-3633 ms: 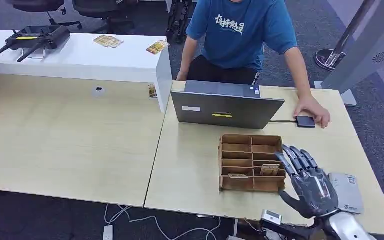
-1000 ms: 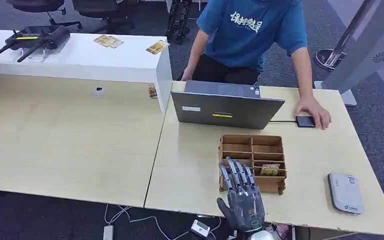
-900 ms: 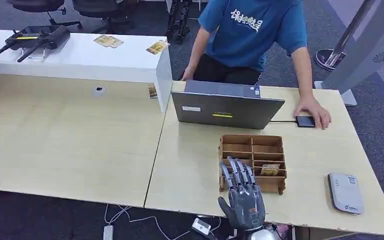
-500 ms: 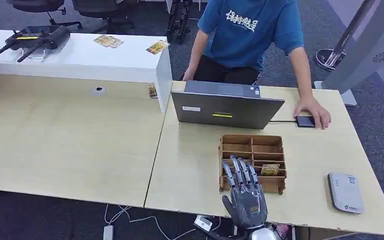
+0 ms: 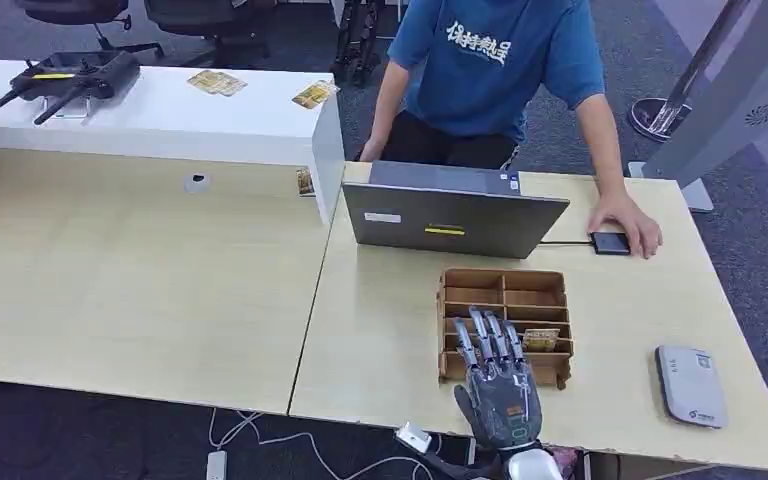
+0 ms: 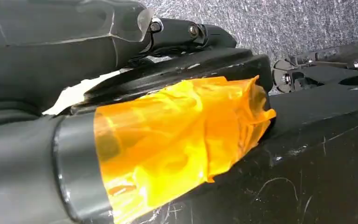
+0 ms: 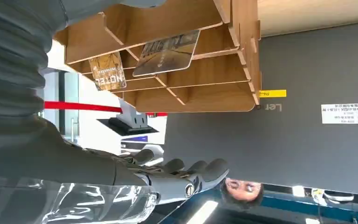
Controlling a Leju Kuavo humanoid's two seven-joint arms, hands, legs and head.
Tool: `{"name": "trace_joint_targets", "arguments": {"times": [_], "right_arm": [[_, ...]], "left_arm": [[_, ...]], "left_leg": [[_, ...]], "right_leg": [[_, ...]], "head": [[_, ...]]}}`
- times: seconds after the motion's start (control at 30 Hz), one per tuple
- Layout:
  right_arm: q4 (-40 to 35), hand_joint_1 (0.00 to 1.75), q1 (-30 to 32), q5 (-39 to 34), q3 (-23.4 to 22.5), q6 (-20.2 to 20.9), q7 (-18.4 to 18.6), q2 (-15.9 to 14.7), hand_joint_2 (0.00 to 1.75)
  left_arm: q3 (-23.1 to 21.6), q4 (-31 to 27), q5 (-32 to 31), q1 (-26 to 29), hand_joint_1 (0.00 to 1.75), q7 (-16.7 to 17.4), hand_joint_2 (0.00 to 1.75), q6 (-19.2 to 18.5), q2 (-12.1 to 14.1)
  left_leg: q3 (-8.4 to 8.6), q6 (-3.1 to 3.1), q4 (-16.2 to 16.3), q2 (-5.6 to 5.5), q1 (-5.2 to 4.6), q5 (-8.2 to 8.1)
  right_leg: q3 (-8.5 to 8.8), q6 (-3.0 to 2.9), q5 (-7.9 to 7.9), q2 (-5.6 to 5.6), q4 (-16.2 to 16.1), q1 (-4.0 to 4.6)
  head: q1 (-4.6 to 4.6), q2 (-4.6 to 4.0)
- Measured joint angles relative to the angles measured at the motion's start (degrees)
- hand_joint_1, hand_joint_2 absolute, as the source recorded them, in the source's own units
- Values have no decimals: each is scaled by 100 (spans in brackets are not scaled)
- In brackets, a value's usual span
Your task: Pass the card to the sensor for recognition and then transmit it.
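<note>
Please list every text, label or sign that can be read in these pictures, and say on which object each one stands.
"HOTEL": on the gold card in the wooden rack, read turned in the right wrist view.
"Le...": start of the brand on the laptop lid, beside a yellow sticker; the rest is cut off.
White label on the lid: too small.
T-shirt print: unreadable.
Card reader marking: too small.

A crumpled wrap of translucent orange tape point(image 6: 182, 140) covers the end of a dark rounded cylinder point(image 6: 37, 172), lying against scratched black surfaces, with grey speckled carpet point(image 6: 284, 23) beyond and a white scrap point(image 6: 77, 93) tucked alongside
</note>
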Motion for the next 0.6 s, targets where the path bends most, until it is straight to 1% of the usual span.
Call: {"name": "trace_joint_targets", "arguments": {"times": [0.23,0.5,0.6], "right_arm": [[-18,0,-2,-24,-4,53,-2,-31,175],[-74,0,-73,-146,-2,455,24,-107,175],[-81,0,-106,-181,-2,507,35,-136,175]], "left_arm": [[0,0,2,0,0,0,0,-2,2],[0,0,33,-1,0,0,0,0,2],[0,0,33,-1,0,0,0,0,0]], "left_leg": [[0,0,0,0,0,0],[0,0,0,0,0,0],[0,0,0,0,0,0]], "right_leg": [[0,0,0,0,0,0],[0,0,0,0,0,0],[0,0,0,0,0,0]], "head": [[2,0],[0,0],[0,0]]}}
